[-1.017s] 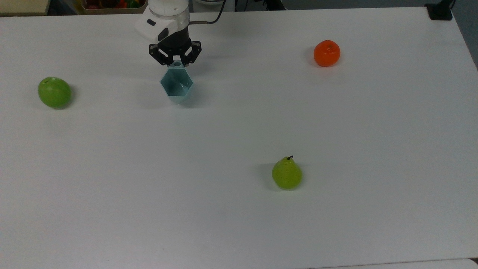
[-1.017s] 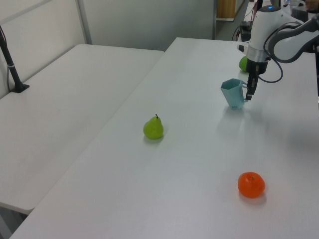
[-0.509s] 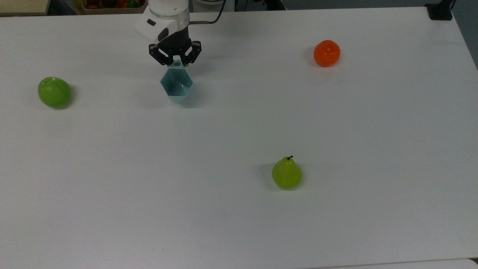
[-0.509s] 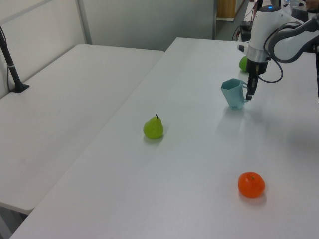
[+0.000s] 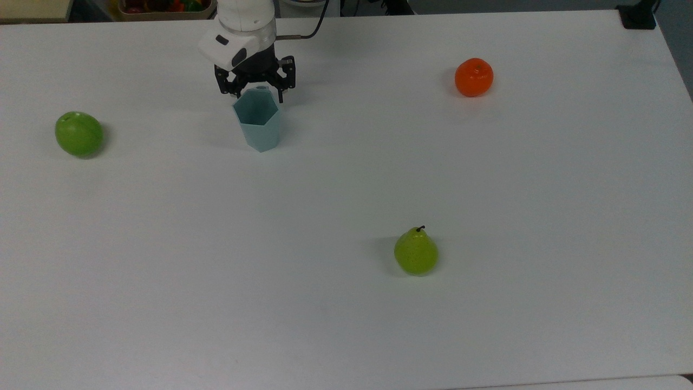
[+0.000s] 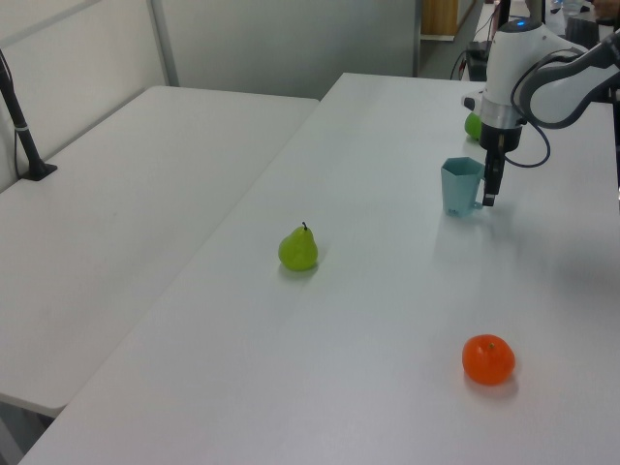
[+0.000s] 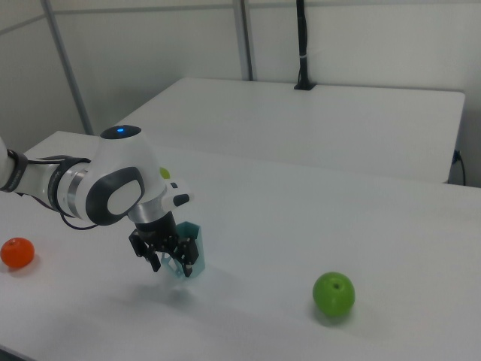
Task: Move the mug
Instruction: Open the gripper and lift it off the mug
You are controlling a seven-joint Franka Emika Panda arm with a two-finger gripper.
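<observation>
Since the handle is the easiest bit to pinch, my gripper [image 5: 255, 89] held the mug [image 5: 259, 123] there, and is now opening to leave it on the white table [image 5: 346, 303] in the top view's upper left.

The pincer [image 7: 174, 259] is releasing the mug [image 7: 191, 258] near a green apple [image 7: 333, 294].

A wide white table [image 5: 346, 325] takes up the foreground, lit evenly from above. A second white table [image 6: 126, 194] adjoins it on the left view's left, carrying a black clamp-mounted pole [image 6: 21, 121] near its edge. Pale grey partition walls [image 7: 150, 53] with metal uprights stand behind. At the top view's upper left sits a bin of colourful items [image 5: 162, 7].
</observation>
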